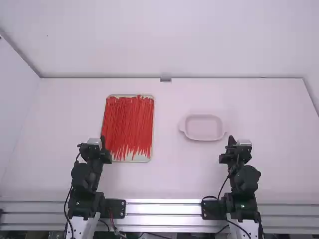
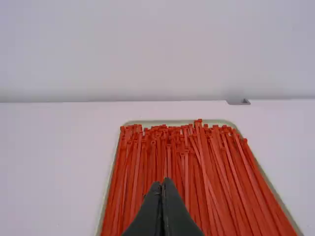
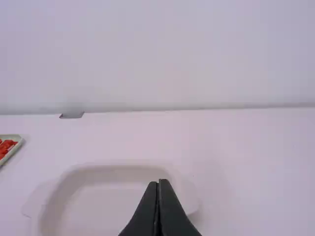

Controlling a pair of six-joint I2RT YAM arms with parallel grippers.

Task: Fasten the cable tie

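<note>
White table [image 1: 239, 94] fills the view, with a plain pale wall [image 1: 159, 35] behind. Left of centre sits a tray [image 1: 153, 124] packed with straight red cable ties [image 1: 127, 127]. Right of centre is a white dish [image 1: 203, 117]. Lower left, the left claw [image 2: 163, 183] is pinched closed at the tray's near end, holding nothing. Lower right, the right claw [image 3: 158, 183] is closed too, empty, near the dish.
</note>
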